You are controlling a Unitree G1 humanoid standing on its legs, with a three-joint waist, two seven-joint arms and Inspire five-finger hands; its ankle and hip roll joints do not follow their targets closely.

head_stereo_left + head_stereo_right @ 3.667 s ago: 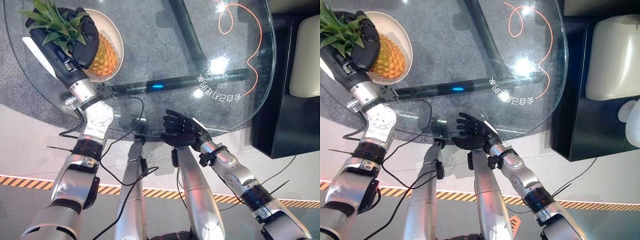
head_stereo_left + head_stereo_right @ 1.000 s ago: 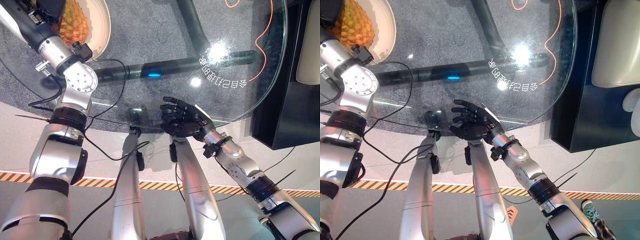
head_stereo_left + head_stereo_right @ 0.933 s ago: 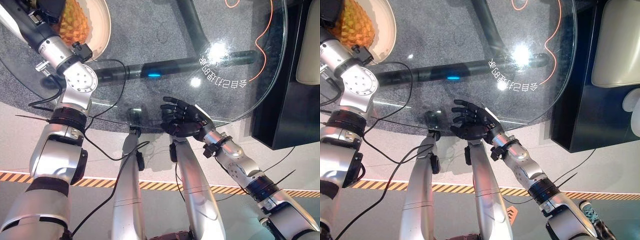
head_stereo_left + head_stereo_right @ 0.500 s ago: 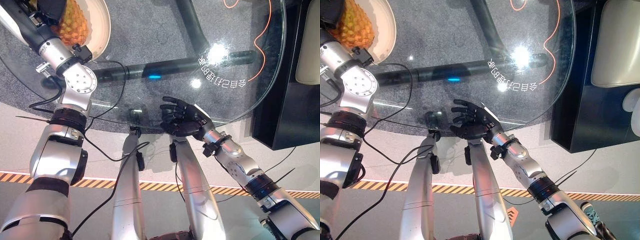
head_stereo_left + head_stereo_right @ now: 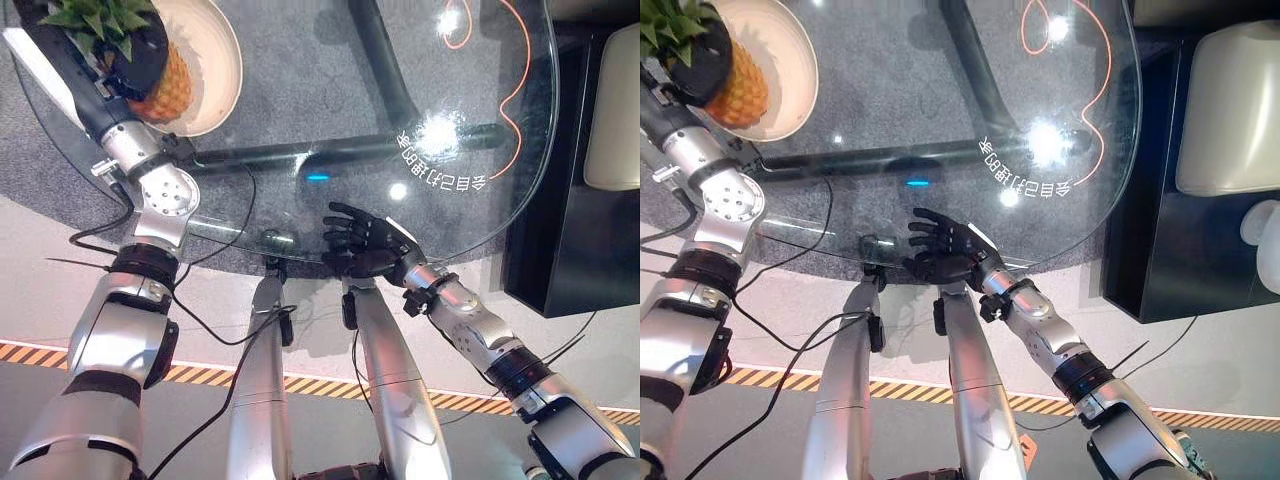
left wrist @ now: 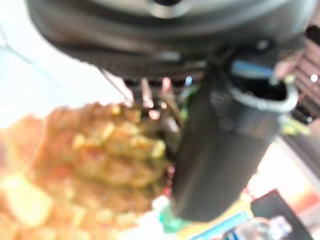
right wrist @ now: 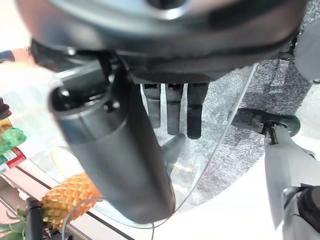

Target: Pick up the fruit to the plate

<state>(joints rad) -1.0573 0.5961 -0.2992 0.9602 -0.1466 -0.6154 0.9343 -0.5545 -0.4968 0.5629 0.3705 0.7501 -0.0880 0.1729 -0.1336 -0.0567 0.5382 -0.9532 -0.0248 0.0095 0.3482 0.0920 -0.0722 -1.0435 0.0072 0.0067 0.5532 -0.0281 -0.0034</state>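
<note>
A pineapple [image 5: 172, 92] with green leaves lies on a cream plate [image 5: 228, 62] at the far left of the round glass table [image 5: 330, 90]. My left hand [image 5: 142, 52] is open around the pineapple near its crown, fingers spread. In the left wrist view the fruit's skin [image 6: 75, 170] sits right beside the thumb [image 6: 220, 150]. My right hand [image 5: 370, 246] rests open at the table's near edge, fingers [image 7: 175, 115] straight and spread over the glass, holding nothing. The right wrist view also catches the pineapple [image 7: 70, 197] far off.
Under the glass runs a dark base bar [image 5: 380, 145] on grey carpet. An orange cord [image 5: 520, 50] curls at the table's far right. A black cabinet [image 5: 560, 230] with a cream object [image 5: 612, 110] stands to the right. Striped tape [image 5: 30, 355] crosses the floor.
The camera has shifted, bringing more of the plate and the pineapple's crown into view. My left hand has opened and let go of the pineapple on the plate; the right hand stays put.
</note>
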